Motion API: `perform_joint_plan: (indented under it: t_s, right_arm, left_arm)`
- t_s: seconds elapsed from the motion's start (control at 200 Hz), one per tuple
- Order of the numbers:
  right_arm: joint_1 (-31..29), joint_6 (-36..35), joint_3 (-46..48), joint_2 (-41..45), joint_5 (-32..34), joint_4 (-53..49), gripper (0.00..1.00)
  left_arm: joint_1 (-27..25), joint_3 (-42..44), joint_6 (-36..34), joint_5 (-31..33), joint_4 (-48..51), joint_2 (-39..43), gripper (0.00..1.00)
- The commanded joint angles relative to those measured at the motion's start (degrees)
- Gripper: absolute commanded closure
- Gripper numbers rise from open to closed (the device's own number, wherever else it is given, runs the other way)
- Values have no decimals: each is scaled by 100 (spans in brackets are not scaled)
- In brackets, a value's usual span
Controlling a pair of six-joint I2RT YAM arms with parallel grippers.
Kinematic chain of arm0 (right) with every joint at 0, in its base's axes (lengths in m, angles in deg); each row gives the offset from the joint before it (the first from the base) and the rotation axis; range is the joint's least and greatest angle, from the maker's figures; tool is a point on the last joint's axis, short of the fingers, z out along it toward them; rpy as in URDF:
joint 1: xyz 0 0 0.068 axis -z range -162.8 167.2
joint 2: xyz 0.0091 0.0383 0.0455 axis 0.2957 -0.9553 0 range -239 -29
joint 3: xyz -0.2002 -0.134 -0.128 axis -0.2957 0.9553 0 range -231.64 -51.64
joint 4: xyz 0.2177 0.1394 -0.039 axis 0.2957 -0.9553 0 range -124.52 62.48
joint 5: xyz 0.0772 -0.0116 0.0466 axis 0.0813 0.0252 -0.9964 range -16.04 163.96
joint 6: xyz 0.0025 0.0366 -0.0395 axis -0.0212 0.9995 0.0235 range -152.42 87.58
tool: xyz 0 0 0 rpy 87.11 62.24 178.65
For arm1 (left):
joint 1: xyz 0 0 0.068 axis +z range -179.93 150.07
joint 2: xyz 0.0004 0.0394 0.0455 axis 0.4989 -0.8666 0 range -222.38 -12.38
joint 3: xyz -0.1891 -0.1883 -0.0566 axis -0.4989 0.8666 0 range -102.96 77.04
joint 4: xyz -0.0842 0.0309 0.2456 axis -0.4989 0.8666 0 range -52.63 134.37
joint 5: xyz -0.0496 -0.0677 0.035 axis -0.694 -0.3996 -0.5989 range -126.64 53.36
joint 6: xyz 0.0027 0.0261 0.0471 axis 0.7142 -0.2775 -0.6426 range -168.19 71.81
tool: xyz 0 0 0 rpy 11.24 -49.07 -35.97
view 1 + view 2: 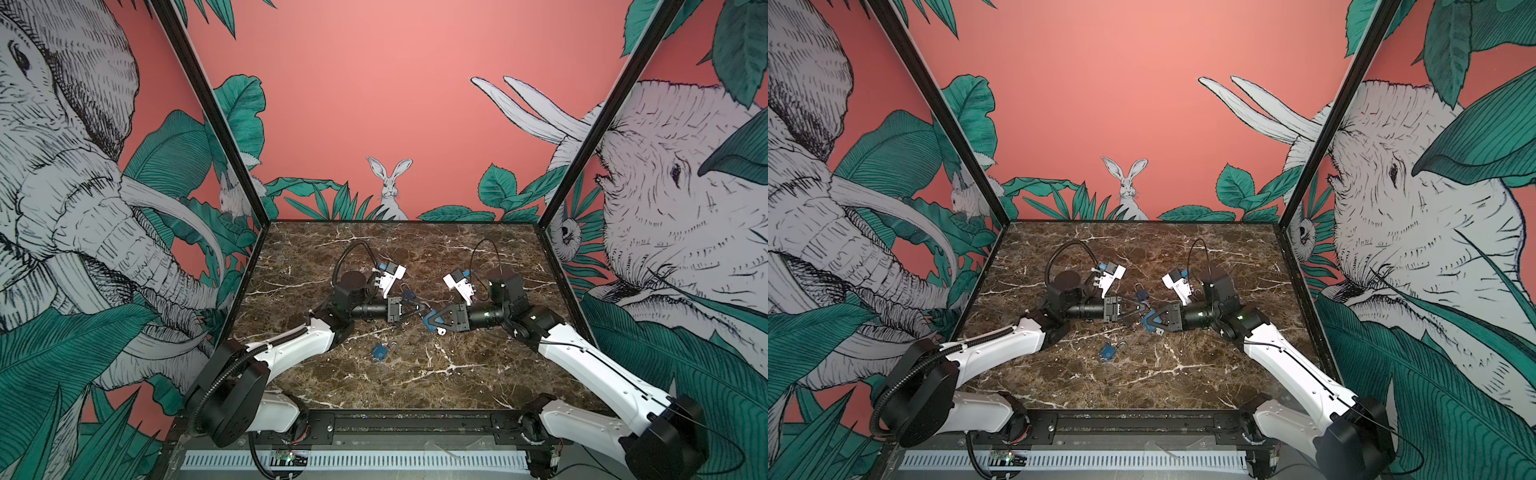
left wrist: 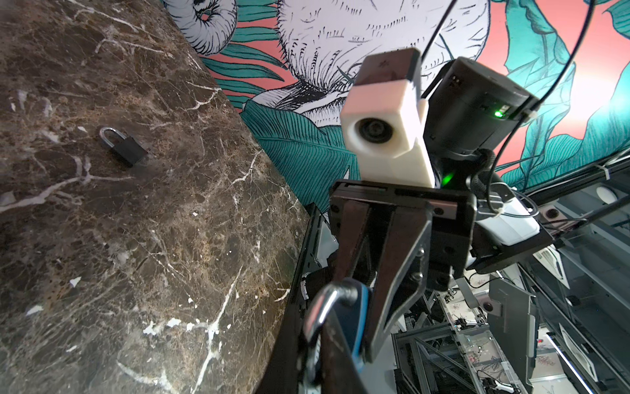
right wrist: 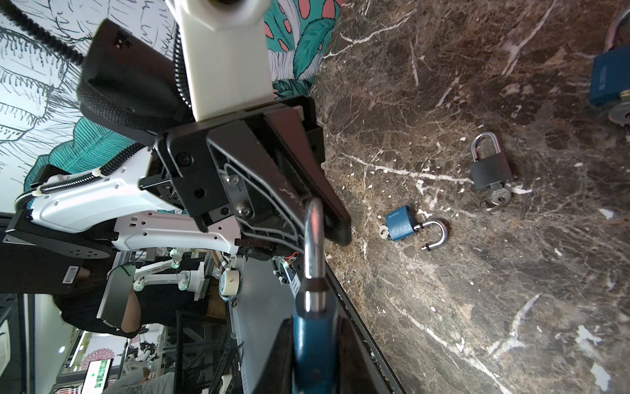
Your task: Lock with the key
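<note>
Left gripper (image 1: 420,308) jaws pinch the shackle (image 3: 313,238); right gripper (image 1: 430,319) jaws clamp the blue padlock (image 3: 313,341) body. Likely remaining: seat shackle, turn key (key itself unclear)

Three blue padlocks (image 3: 399,225); one black padlock (image 3: 491,172).
</note>
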Motion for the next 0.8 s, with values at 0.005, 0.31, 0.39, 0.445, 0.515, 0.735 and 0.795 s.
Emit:
perform_joint_plan:
  t_s: [0.005,0.31,0.39,0.445,0.515,0.735,0.795]
  right_arm:
    - [-65,-170,-489,-13,-91,2009,100]
    - [-12,-157,-524,-233,-29,2230,100]
    - [-3,-153,-533,-311,-28,2295,100]
    - [0,-149,-533,-368,-38,2358,100]
    - [14,-147,-549,-442,-31,2434,100]
    - [136,-154,-661,-736,-67,2703,100]
    - [179,-137,-687,-811,-87,2784,100]
  left_arm:
    - [-610,352,75,-464,394,126,100]
    - [-889,564,75,-239,652,634,100]
    - [-987,579,66,-173,711,697,100]
    - [-1102,588,67,-109,708,714,100]
    - [-1273,577,75,-23,719,690,100]
    - [-1694,736,301,282,362,611,100]
    - [-1754,797,371,362,277,637,100]
